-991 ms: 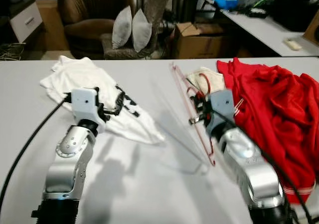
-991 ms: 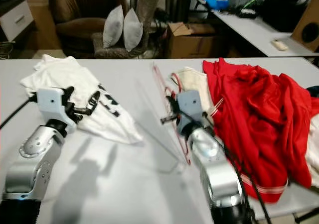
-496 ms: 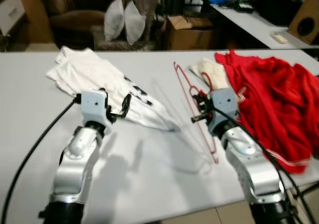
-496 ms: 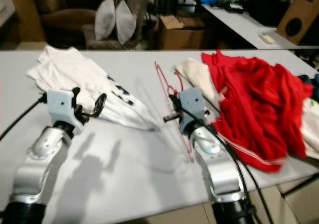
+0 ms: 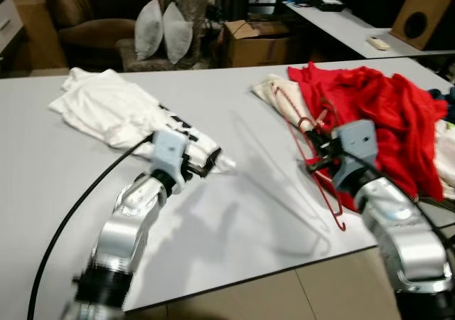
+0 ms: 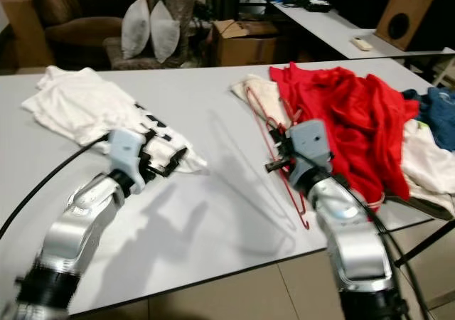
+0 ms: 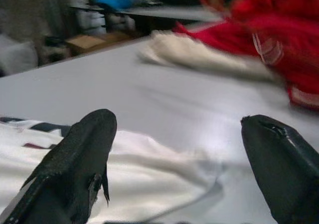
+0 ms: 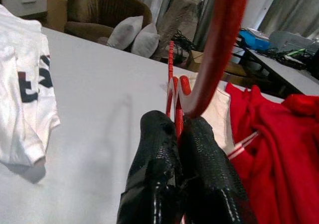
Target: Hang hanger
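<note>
My view has swung right since a second ago (camera motion; the garments lie as before). The right gripper [image 8: 185, 149] remains clamped on the red hanger [image 6: 274, 141], fingers pinched together at its neck, frame lifted over the table [image 5: 234, 213] beside the red garment [image 5: 377, 103]. The left gripper [image 7: 184, 169] hovers spread wide and empty over the white shirt [image 5: 117, 107]. I judge the grasp secure; taking hold of the white shirt with the left gripper is next.

The hanger [image 6: 276, 146] is red wire. On the pale grey surface [image 6: 213, 213] lie a white shirt [image 6: 85, 110] with dark blue-black lettering, a cream cloth [image 6: 249, 92] and a bright red garment [image 6: 348, 114] with white stripes. The armchair [image 6: 67, 14] is brown, its cushions [image 6: 149, 28] grey.
</note>
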Available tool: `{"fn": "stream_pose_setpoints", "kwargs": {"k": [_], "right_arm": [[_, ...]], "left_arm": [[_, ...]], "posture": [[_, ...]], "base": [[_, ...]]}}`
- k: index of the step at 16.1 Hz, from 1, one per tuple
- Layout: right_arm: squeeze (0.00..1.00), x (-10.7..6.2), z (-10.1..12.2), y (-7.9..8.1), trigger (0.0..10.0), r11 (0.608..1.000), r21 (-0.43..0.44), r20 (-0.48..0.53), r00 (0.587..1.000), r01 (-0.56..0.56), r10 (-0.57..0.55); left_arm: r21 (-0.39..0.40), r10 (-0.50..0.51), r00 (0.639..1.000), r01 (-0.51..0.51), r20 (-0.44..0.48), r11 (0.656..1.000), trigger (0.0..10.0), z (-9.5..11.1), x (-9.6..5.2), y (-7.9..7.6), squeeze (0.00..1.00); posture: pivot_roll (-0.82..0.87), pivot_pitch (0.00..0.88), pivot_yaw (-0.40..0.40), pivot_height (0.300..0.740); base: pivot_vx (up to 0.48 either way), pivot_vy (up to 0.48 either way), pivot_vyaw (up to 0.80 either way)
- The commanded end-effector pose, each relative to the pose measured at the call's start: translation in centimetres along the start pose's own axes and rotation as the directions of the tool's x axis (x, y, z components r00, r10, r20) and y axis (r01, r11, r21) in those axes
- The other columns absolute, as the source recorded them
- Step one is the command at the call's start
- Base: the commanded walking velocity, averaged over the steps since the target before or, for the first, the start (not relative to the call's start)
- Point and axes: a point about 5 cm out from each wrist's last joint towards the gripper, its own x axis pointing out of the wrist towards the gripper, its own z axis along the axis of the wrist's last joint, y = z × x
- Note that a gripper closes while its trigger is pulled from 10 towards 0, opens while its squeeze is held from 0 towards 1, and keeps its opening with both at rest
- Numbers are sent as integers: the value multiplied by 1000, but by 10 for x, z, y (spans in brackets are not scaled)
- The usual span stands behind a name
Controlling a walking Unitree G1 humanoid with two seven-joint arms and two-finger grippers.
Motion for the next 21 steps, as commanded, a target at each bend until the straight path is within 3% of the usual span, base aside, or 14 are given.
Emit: {"fn": "stream_pose_setpoints", "kwargs": {"k": [1,4,5,6,7,9,11,12,15,18,21], "right_arm": [[0,-3,5,-10,10000,1000,-4,12,1000,12,-12],[0,-7,0,2,10000,1000,4,-3,1000,-11,11],[0,-7,0,9,10000,1000,15,-1,1000,-26,26],[0,-8,0,11,10000,999,21,-1,1000,-29,30],[0,-8,-2,15,10000,999,27,-5,999,-35,35],[0,-9,0,17,10000,999,30,-3,999,-41,42],[0,-9,-1,17,10000,999,25,-8,999,-42,42],[0,-9,-1,17,10000,999,22,-9,999,-42,42],[0,-5,-2,17,10000,999,32,-6,999,-36,36],[0,-5,0,20,10000,999,32,-1,999,-39,39],[0,-11,-3,21,10000,999,35,-4,1000,-20,20]], "left_arm": [[37,-72,997,73,-34,997,10000,-4,10,-5,1000],[15,-3,998,5,-69,1000,10000,-10,31,3,1000],[-20,-18,995,16,-103,1000,10000,-15,39,2,659],[-29,-29,992,26,-119,999,10000,-17,42,0,90],[-53,-55,986,48,-155,997,10000,-23,47,-2,0],[-2,-119,966,121,-230,993,10000,-31,50,-6,0],[22,-122,951,134,-283,991,2314,-36,52,-4,0],[29,-124,947,138,-297,990,0,-36,53,-3,0],[70,-88,946,116,-311,991,0,-40,53,0,0],[64,-62,950,86,-306,994,0,-42,55,-3,0],[81,-80,948,110,-308,991,0,-42,55,-4,0]], "posture": [[-105,0,-33,740],[-138,0,-12,740],[-149,0,-4,740],[-152,0,-2,740],[-166,0,9,740],[-177,0,16,740],[-171,0,21,740],[-169,0,21,740],[-140,0,10,740],[-155,0,26,740],[-169,0,44,740]], "base": [[0,0,0],[0,0,0],[0,0,0],[0,0,0],[0,0,0],[0,0,0],[0,0,0],[0,0,0],[0,0,0],[0,0,0],[0,0,0]]}}
